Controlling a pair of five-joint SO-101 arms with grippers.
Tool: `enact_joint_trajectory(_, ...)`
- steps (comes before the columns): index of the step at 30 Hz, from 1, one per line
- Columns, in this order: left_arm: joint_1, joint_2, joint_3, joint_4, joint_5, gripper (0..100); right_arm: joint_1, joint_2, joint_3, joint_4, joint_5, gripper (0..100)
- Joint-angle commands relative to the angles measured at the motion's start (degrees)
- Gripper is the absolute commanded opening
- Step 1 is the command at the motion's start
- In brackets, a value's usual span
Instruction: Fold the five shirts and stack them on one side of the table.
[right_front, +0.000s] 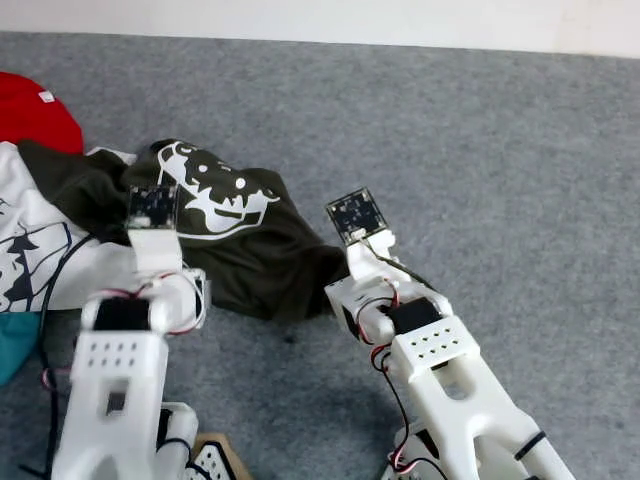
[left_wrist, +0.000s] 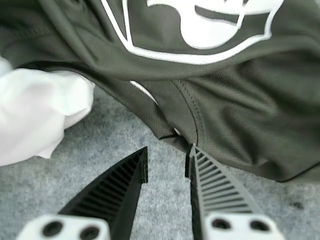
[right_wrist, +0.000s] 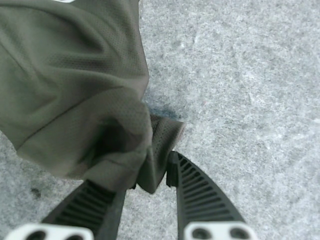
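Observation:
A dark olive shirt (right_front: 250, 250) with a white print lies crumpled on the grey table, left of the middle. My left gripper (left_wrist: 168, 157) is open at the shirt's near hem (left_wrist: 170, 132), fingertips just short of the fabric, with nothing between them. My right gripper (right_wrist: 147, 172) is part open around a bunched corner of the olive shirt (right_wrist: 75, 90) at its right edge; one fingertip is hidden under the cloth. A white printed shirt (right_front: 30, 250) lies partly under the olive one, and it also shows as white shirt (left_wrist: 35, 115) beside the left gripper.
A red shirt (right_front: 35, 115) lies at the far left and a teal shirt (right_front: 12, 345) at the left edge nearer me. The grey table surface (right_front: 480, 150) stretches bare to the right and the back. A small cardboard piece (right_front: 215, 460) sits by the arm bases.

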Motion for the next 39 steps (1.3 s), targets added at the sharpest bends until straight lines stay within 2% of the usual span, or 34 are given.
enact_joint_trajectory(1,2.4,8.4,-5.2,-1.1,0.2,14,0.7,-0.7,-0.6,-0.7,-0.5,11.2)
enact_joint_trajectory(6,9.1,9.5,-5.1,-1.1,0.2,14,0.7,-0.7,-0.7,-0.8,-0.5,11.2)
enact_joint_trajectory(9,10.6,10.5,-4.9,-3.9,0.3,14,0.7,-0.7,-0.7,-0.8,-0.5,11.2)
enact_joint_trajectory(17,10.3,21.7,-4.7,-10.7,3.3,14,0.7,-0.7,-0.7,-0.8,-0.5,11.2)
enact_joint_trajectory(26,3.9,20.6,-4.3,-11.1,3.4,14,0.7,-0.7,-0.7,-0.9,-0.5,11.2)
enact_joint_trajectory(31,3.9,22.9,-4.4,-11.4,3.4,14,-0.7,-0.7,-0.5,-0.9,-0.5,11.2)
enact_joint_trajectory(39,4.0,28.9,-4.6,-16.9,3.4,14,-0.7,-0.7,-0.5,-0.9,-0.5,11.2)
